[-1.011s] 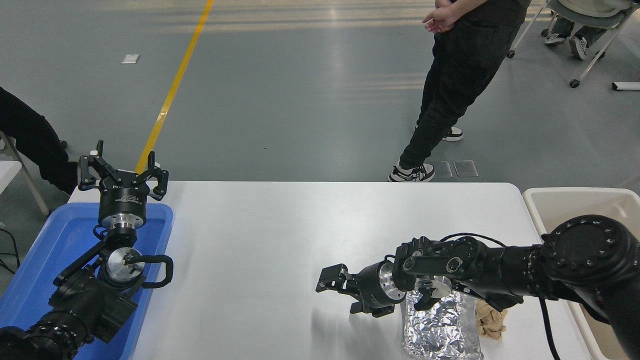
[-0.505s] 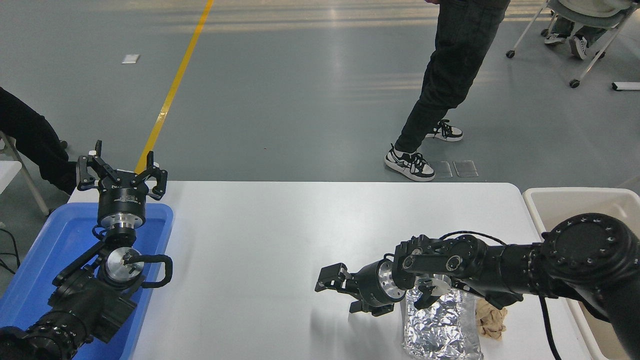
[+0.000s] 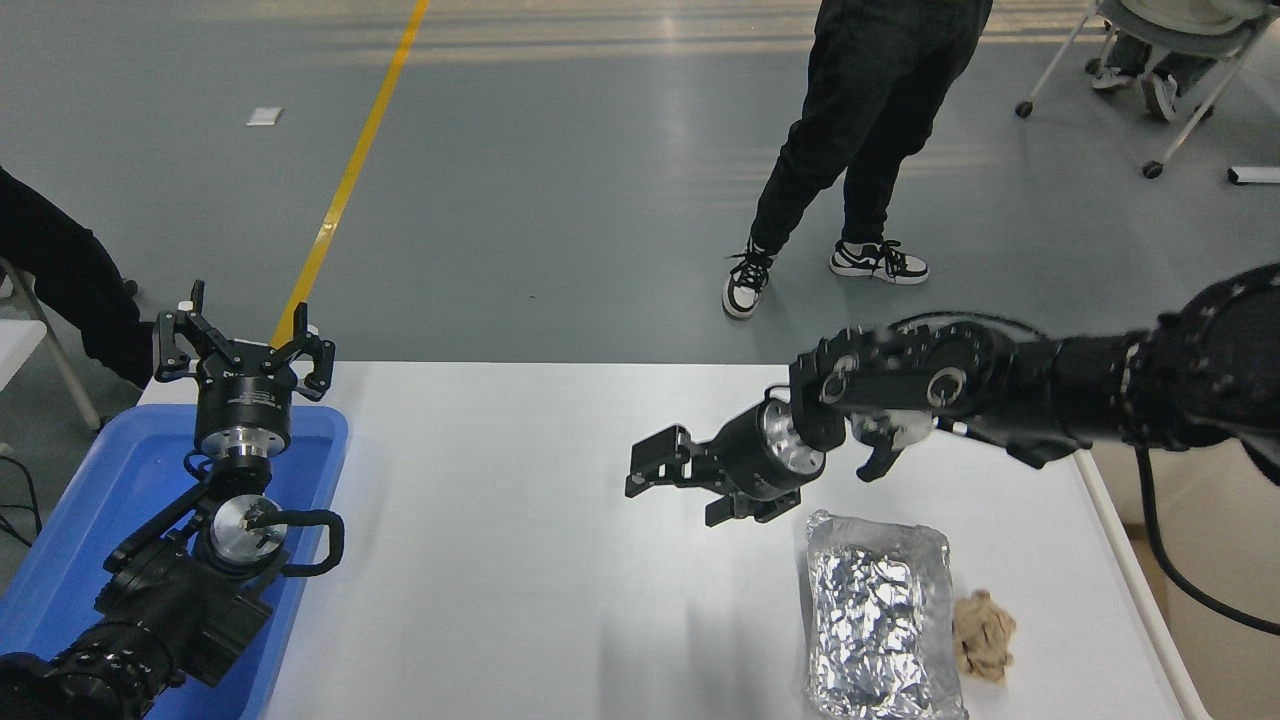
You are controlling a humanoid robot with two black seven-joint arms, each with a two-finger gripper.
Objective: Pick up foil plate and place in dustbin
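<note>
The foil plate [image 3: 880, 615], shiny and crinkled, lies flat on the white table [image 3: 520, 560] near its front right corner, with nothing touching it. My right gripper [image 3: 675, 490] hovers above the table to the plate's upper left, pointing left, open and empty. Its arm reaches in from the right edge, well above the table. The cream dustbin [image 3: 1225, 680] stands just off the table's right end, partly hidden behind that arm. My left gripper [image 3: 243, 335] is parked at the left, pointing up, open, over the blue bin.
A crumpled brown paper ball [image 3: 983, 635] lies right beside the foil plate's right rim. A blue bin [image 3: 90, 520] sits at the table's left end under the left arm. A person [image 3: 850, 150] walks on the floor beyond the table. A wheeled chair [image 3: 1170, 60] stands at top right.
My right arm has risen and swung back from over the foil plate, uncovering the whole plate; the gripper stays open. The person beyond the table has stepped to the left.
</note>
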